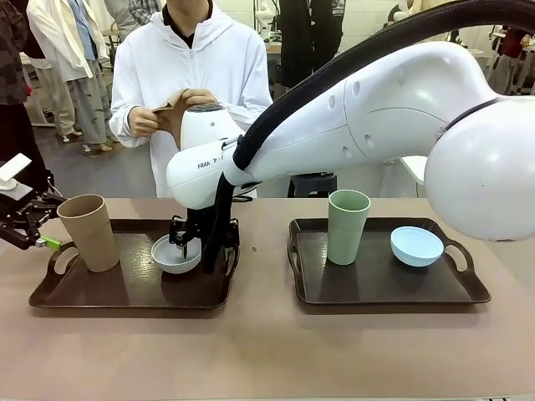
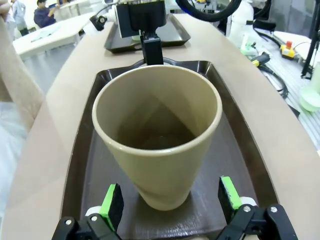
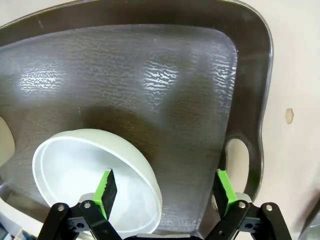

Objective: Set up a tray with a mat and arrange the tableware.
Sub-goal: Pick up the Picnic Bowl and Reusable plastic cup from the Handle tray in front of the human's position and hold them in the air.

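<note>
Two dark trays sit on the table. The left tray holds a tan cup and a white bowl. The right tray holds a pale green cup and a light blue bowl. My left gripper is open at the tray's left end. In the left wrist view its green pads flank the base of the tan cup without touching. My right gripper reaches across and hangs open over the white bowl, one fingertip above the bowl's inside. The person holds a folded tan mat.
My right arm spans the table from the right at chest height, above the right tray. Bare tabletop lies between and in front of the trays. The person stands at the far edge behind the left tray.
</note>
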You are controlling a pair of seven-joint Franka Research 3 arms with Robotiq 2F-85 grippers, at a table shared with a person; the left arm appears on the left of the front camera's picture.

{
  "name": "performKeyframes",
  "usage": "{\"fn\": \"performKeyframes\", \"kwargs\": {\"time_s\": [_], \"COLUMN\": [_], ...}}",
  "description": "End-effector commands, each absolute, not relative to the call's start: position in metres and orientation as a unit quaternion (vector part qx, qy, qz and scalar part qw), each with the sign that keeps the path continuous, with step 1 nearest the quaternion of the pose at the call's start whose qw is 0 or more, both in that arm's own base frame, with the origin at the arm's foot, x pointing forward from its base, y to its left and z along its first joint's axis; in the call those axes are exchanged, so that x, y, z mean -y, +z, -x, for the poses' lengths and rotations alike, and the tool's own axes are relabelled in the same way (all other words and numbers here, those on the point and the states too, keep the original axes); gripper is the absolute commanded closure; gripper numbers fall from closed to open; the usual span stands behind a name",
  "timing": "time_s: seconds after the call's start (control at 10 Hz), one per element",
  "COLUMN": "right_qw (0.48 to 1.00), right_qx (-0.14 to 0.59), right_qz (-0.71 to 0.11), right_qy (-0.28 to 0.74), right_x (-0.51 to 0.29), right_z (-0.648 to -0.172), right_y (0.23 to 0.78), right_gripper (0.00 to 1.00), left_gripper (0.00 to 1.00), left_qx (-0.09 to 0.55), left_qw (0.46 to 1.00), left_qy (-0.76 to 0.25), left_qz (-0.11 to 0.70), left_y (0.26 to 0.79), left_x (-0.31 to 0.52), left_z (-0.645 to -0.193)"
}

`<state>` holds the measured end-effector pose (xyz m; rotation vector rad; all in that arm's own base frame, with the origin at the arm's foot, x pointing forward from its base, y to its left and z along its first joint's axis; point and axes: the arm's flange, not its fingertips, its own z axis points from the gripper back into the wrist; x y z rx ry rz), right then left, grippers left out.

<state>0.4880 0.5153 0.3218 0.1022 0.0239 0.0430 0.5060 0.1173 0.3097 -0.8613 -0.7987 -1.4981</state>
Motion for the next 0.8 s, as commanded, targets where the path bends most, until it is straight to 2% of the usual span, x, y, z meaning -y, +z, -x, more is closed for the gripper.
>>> {"fn": "performKeyframes", "kwargs": {"time_s": [0.0, 0.7], "right_qw": [0.998, 0.998], "right_qx": [-0.017, -0.002], "right_qz": [-0.053, -0.046], "right_qy": [0.03, 0.034], "right_x": [-0.523, -0.533], "right_z": [-0.493, -0.489], "right_y": [0.323, 0.334], "right_gripper": [0.0, 0.0], "left_gripper": [0.0, 0.0], "left_qx": [0.358, 0.353], "left_qw": [0.575, 0.568], "left_qy": [-0.644, -0.646], "left_qz": [0.356, 0.369], "left_y": [0.309, 0.3], "left_x": [-0.106, -0.088], "left_z": [-0.504, -0.501]}}
